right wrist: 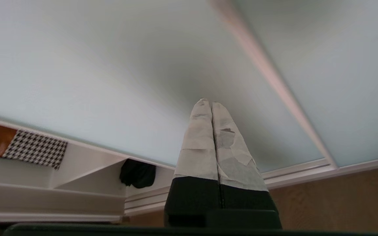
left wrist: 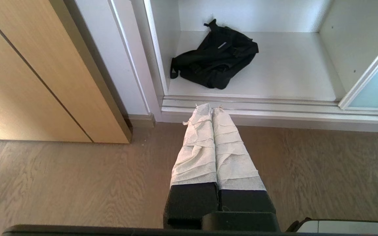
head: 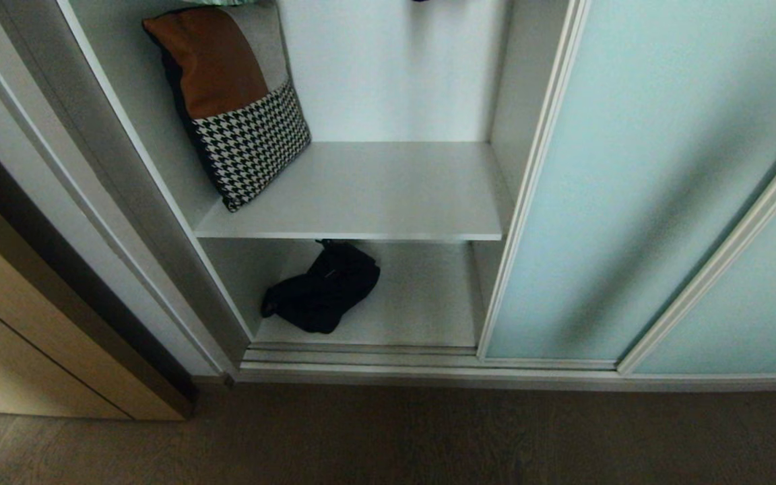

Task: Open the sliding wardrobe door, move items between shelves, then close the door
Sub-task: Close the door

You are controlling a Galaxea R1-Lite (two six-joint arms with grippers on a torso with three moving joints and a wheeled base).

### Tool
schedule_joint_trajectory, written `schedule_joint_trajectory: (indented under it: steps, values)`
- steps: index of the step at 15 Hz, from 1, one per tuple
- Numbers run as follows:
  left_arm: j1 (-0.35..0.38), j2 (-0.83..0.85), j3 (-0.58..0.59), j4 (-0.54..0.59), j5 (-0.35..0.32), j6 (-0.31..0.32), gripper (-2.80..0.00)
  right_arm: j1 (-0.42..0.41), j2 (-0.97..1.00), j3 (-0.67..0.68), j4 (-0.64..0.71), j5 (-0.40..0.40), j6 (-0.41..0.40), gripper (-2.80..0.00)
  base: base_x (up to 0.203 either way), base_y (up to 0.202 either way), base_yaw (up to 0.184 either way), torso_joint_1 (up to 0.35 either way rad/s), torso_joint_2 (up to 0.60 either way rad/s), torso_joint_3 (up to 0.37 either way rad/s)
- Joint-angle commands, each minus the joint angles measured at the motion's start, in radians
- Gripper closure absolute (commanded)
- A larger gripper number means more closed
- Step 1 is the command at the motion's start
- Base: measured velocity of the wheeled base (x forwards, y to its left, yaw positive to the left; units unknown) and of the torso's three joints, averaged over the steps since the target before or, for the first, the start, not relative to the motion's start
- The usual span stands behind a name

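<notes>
From the head camera, neither arm shows: the door [head: 630, 188] stands slid aside toward the robot's right, baring the compartment, which suggests the opening step is done. The bag [head: 320, 288] lies slumped on the bottom shelf [head: 422, 303] toward its left wall, while the upper shelf [head: 374, 195] holds only a cushion [head: 233, 101] leaning into its left corner, leaving bare board where the bag could go. Over the floor [left wrist: 61, 183], in the left wrist view, the left gripper [left wrist: 211, 108] has its jaws pressed together and empty; the bag [left wrist: 215, 62] lies ahead of the tips, past the sill and slightly off to one side, well apart. Before the glass, in the right wrist view, the right gripper [right wrist: 207, 102] is likewise closed on nothing, tips aimed at the door [right wrist: 110, 65]; the bag [right wrist: 137, 173] sits far off to the side, well clear of the jaws.
</notes>
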Motion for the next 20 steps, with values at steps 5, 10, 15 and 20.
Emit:
schedule_joint_trajectory:
  steps: [5, 10, 15, 20]
  values:
    - [0.0, 0.001, 0.0, 0.0, 0.0, 0.001, 0.0, 0.019, 0.105, -0.037, -0.056, -0.058, 0.003, 0.0, 0.0, 0.0, 0.0, 0.0, 0.0, 0.0]
    - [0.0, 0.001, 0.0, 0.0, 0.0, 0.001, 0.0, 0.078, 0.148, -0.034, -0.081, -0.142, 0.004, 0.0, 0.0, 0.0, 0.0, 0.0, 0.0, 0.0]
    - [0.0, 0.0, 0.0, 0.0, 0.0, 0.001, 0.0, 0.137, 0.197, -0.03, -0.153, -0.26, 0.005, 0.0, 0.0, 0.0, 0.0, 0.0, 0.0, 0.0]
    - [0.0, 0.0, 0.0, 0.0, 0.0, 0.001, 0.0, 0.148, 0.261, -0.031, -0.244, -0.304, 0.006, 0.0, 0.0, 0.0, 0.0, 0.0, 0.0, 0.0]
